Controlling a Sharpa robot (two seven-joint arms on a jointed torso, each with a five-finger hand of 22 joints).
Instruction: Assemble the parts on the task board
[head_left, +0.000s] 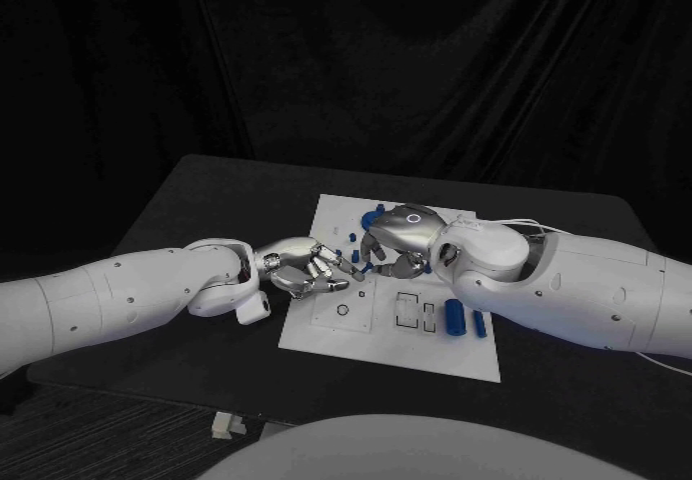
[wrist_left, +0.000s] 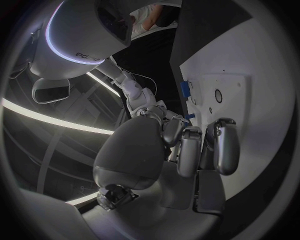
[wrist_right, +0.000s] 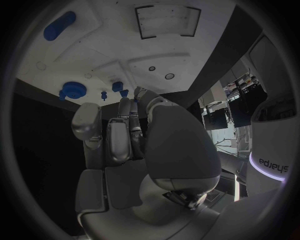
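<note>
The left silver many-fingered hand (head_left: 300, 268) is hovering over the near-left part of the white rectangular task board (head_left: 361, 340), fingers curled inward; whether a part is pinched between them cannot be determined. The right silver many-fingered hand (head_left: 400, 235) is working at the board's middle, fingers bent down toward small blue plastic pegs (wrist_right: 117, 88); its hold also cannot be confirmed. Both hands are operating almost in contact. Risk: finger collision, caused by this close spacing, would likely knock a part loose.

A blue round flanged part (wrist_right: 73, 90) is resting beside the pegs. A blue oblong part (head_left: 454, 318) is lying near the board's right edge. A sweeping forearm could push it onto the black desk (head_left: 188, 210).
</note>
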